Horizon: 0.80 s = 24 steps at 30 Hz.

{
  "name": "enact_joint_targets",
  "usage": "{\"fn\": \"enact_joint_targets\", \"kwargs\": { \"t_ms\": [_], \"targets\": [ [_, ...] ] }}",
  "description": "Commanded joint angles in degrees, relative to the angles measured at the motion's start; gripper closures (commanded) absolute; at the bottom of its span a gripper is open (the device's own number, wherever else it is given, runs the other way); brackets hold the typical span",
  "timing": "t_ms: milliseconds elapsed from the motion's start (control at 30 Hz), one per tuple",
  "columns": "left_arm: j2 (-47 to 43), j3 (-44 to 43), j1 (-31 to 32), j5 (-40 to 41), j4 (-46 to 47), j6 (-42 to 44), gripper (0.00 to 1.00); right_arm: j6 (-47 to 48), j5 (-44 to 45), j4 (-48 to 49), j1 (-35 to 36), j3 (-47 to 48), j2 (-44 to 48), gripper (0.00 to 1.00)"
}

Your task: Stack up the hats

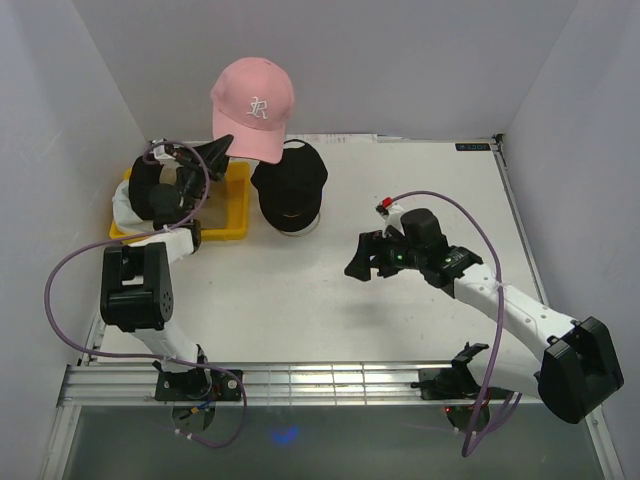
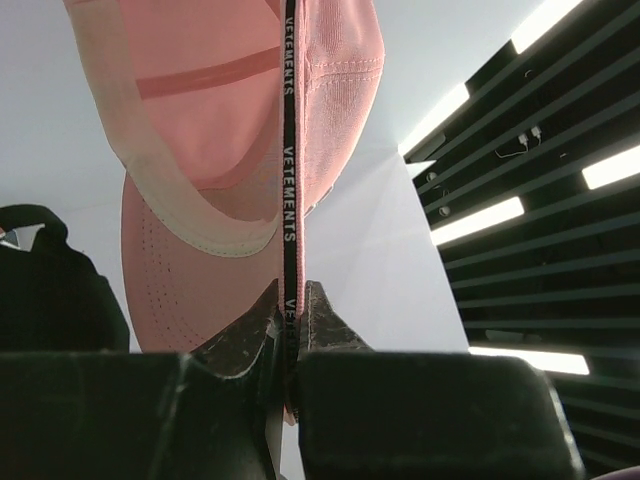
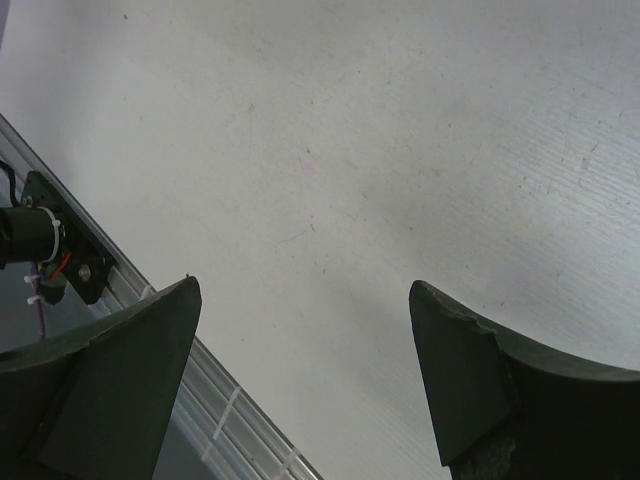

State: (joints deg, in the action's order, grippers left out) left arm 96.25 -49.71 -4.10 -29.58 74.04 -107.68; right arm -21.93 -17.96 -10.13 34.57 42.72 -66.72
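Hats were counted at two for certain: one pink hat [image 1: 253, 105] and one black hat [image 1: 289, 187]. The pink hat was held raised at the far left, beyond the yellow tray [image 1: 238, 215] in the overhead view. The black hat lay crown-up on the table [image 1: 400, 180], just right of that tray.

The left gripper [image 2: 290, 305] was seen pinched narrow on the thin black lettered brim edge of the pink hat, not on the crown. Trouble could be expected there. Hung by the brim's edge alone, the hat could swing or twist when carried. It could be set down crooked on the black hat, or be let slip into the tray.

The right gripper [image 3: 302, 300] was spread wide with nothing held, over bare table at the near right. One tray and two grippers were counted. A dark shape in the tray could not be made out.
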Motion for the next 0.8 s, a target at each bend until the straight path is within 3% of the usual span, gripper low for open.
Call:
{"fn": "enact_joint_targets", "kwargs": {
  "t_ms": [0, 333, 767],
  "targets": [
    [-0.8, 1.5, 3.0, 6.6, 9.8, -2.3, 1.00, -0.3, 0.3, -1.2, -0.1, 3.0, 2.0, 0.10],
    [-0.9, 9.3, 12.5, 14.6, 17.8, -1.7, 1.00, -0.8, 0.5, -3.1, -0.1, 2.6, 5.6, 0.10],
    [-3.5, 16.8, 15.5, 17.8, 22.6, -0.8, 1.00, -1.8, 0.4, -2.4, -0.1, 0.2, 7.6, 0.10]
  ]
}}
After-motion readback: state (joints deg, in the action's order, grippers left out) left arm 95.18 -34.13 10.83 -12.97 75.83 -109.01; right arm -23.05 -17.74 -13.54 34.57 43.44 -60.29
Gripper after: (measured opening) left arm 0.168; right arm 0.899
